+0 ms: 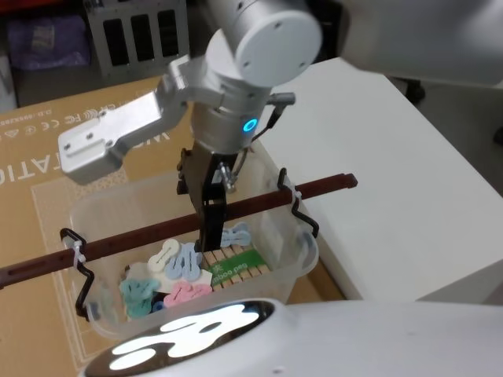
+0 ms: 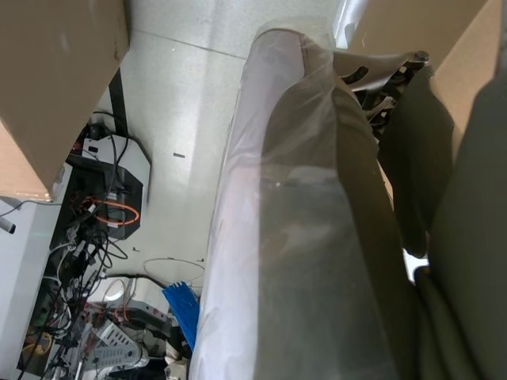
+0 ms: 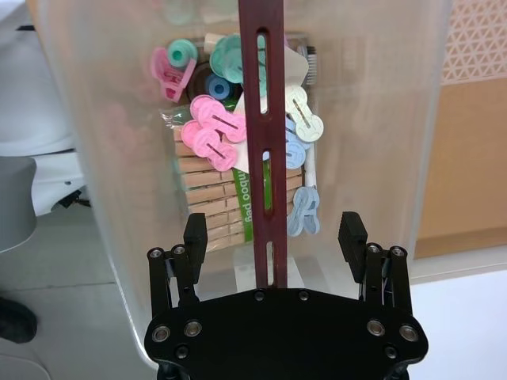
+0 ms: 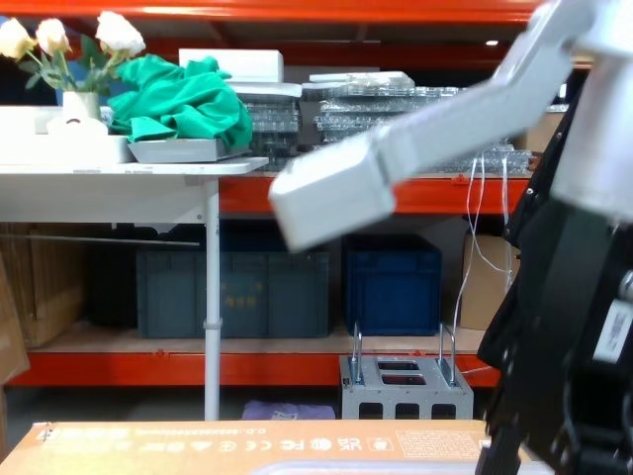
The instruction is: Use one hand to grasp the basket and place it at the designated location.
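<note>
Right pincer point(image 3: 273, 231) open, astride handle bar point(image 3: 264, 119) of basket point(image 1: 304, 253); bar to be centred between jaws, clamped firmly, basket lifted level.

Reddish-brown handle bar point(image 1: 141, 239) crosses the open mouth of the basket point(image 1: 302, 255) from 8 o'clock to 2 o'clock, leaving free gaps on either side of it, toward 11 and 5 o'clock. The right gripper point(image 1: 211, 224) straddles the bar at mid-span, its fingers point(image 3: 196, 233) spread clear of it. Clothes pegs point(image 1: 181, 271) crowd the basket floor toward 6 o'clock. A white table point(image 1: 393, 173) stands close at 3 o'clock, and flat cardboard point(image 1: 47, 165) lies open at 10 o'clock.
</note>
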